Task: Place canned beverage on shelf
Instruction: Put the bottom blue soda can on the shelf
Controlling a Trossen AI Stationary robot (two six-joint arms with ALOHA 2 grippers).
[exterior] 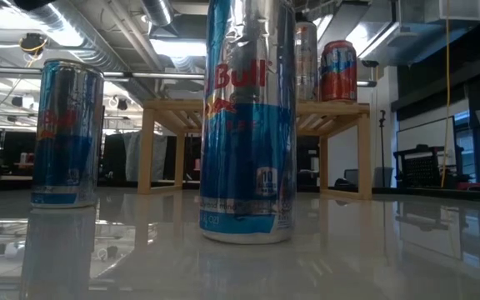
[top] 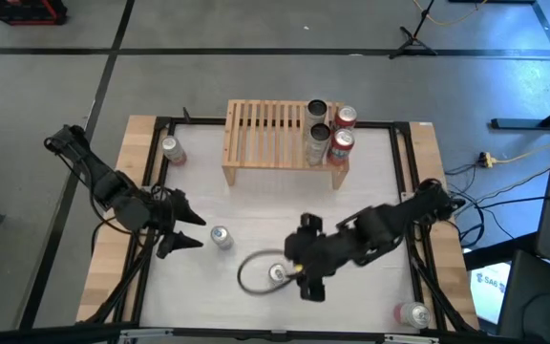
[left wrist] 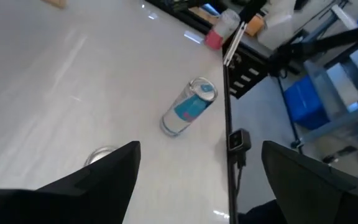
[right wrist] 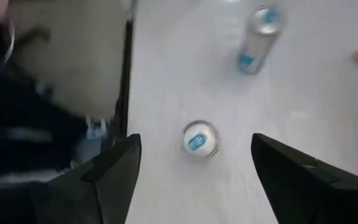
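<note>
The light-wood slatted shelf stands at the table's far middle, with several cans upright on its right end. A blue-and-silver can stands upright on the table near the front; it shows large in the low view. My right gripper is open above it, and the can shows between and below its fingers, apart from them. A second blue-and-silver can stands to the left. My left gripper is open and empty just left of that can.
One more can stands at the far left beside the shelf. A red-ended can stands upright at the near right corner. A grey loop of cable hangs from my right arm above the table. A black rail runs along the table's edge.
</note>
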